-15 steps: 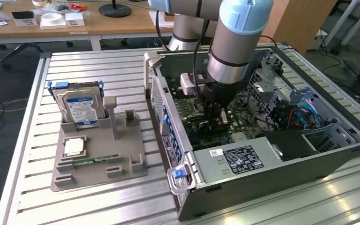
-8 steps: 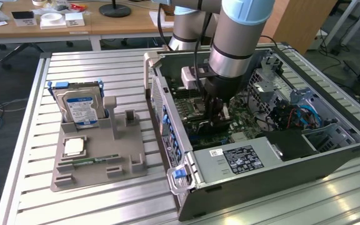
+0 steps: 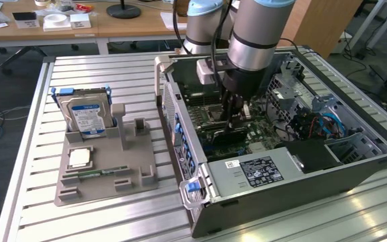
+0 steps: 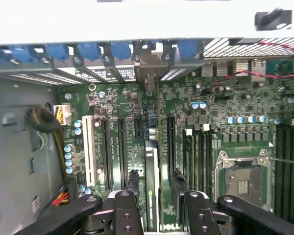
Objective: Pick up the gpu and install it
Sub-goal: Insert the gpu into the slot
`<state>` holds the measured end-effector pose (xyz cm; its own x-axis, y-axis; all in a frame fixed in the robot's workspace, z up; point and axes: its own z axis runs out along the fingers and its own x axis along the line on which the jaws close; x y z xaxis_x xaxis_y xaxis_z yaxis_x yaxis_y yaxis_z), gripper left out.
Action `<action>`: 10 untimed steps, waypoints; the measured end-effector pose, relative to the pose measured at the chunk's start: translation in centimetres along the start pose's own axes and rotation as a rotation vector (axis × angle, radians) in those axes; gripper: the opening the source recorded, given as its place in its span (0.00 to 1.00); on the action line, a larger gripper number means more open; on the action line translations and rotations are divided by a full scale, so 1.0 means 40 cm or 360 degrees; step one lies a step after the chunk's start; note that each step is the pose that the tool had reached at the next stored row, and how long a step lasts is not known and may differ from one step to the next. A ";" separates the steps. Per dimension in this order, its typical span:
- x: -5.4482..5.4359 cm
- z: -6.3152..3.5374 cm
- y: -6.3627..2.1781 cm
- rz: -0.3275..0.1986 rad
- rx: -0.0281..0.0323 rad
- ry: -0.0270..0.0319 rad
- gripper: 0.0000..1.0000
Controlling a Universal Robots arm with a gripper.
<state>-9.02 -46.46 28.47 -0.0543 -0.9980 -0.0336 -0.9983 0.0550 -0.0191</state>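
The gpu stands on edge in a slot of the green motherboard, seen edge-on, with its metal bracket end toward the case's rear slot openings. My gripper straddles it, open, one black finger on each side with a small gap to the card. In the exterior view the gripper reaches down into the open computer case, just above the dark gpu.
A grey fixture on the slatted table at the exterior view's left holds a silver hard drive with a blue label, a CPU and a RAM stick. Cables and drive cages crowd the case's far side.
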 end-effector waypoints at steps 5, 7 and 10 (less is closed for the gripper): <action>-0.001 -0.031 -0.001 0.0000 -0.00001 0.00001 0.40; -0.001 -0.042 -0.001 0.0000 0.00001 -0.00001 0.40; -0.002 -0.056 -0.001 0.0000 0.00000 -0.00001 0.40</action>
<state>-9.02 -46.46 30.71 -0.0543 -0.9980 -0.0337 -0.9983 0.0550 -0.0192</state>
